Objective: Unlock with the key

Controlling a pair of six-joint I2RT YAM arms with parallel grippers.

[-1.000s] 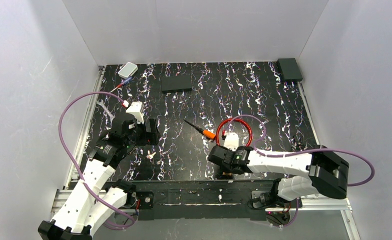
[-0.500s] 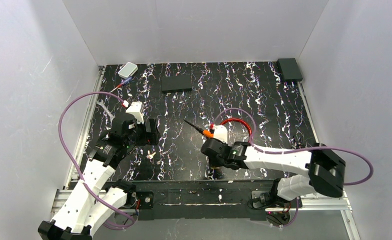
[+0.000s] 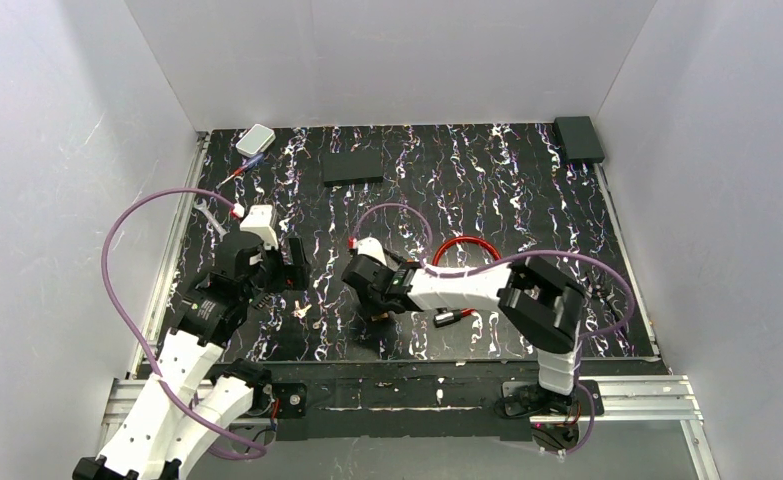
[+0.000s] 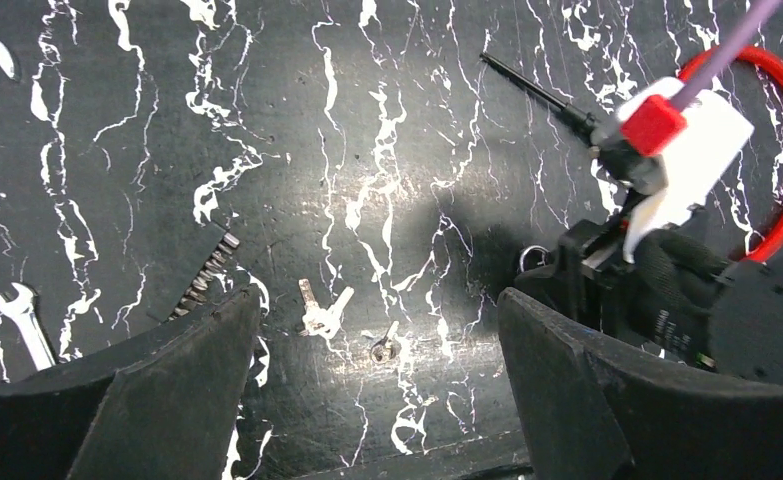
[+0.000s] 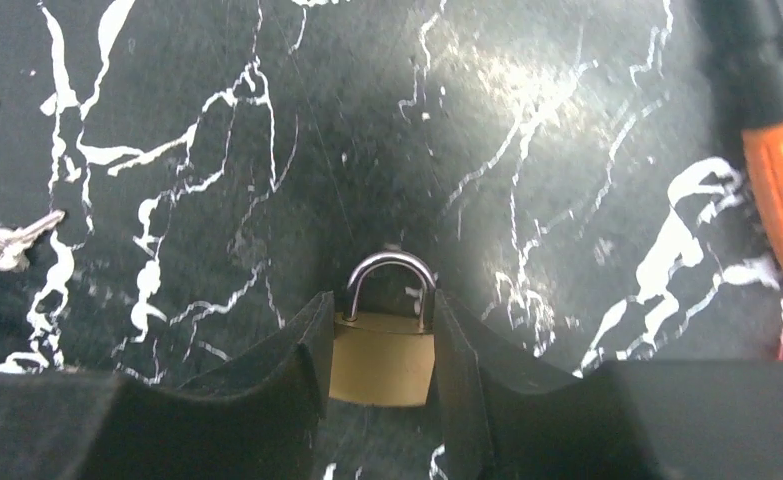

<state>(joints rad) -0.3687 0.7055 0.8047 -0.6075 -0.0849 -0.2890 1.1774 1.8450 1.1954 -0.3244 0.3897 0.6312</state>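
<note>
My right gripper [image 5: 382,318] is shut on a small brass padlock [image 5: 382,365] with a silver shackle, held upright against the table; in the top view it [image 3: 372,300] sits at the front middle. Small silver keys lie on the table: a joined pair [image 4: 322,310] and a single key [image 4: 385,345], the single one also showing in the right wrist view [image 5: 12,243]. My left gripper [image 4: 375,310] is open and empty, hovering over these keys, and shows in the top view [image 3: 287,265]. An orange-handled tool [image 5: 782,195] with a black rod [image 4: 537,85] lies right of the padlock.
A red cable loop [image 3: 467,245] lies behind the right arm. Silver wrenches [image 4: 22,320] and a bit holder [image 4: 202,280] lie at the left. A black box [image 3: 353,166], a white box [image 3: 255,139] and a black block [image 3: 578,137] stand at the back.
My right arm has swung left across the table front, bringing its gripper from the right of centre towards the keys. My left arm has shifted slightly.
</note>
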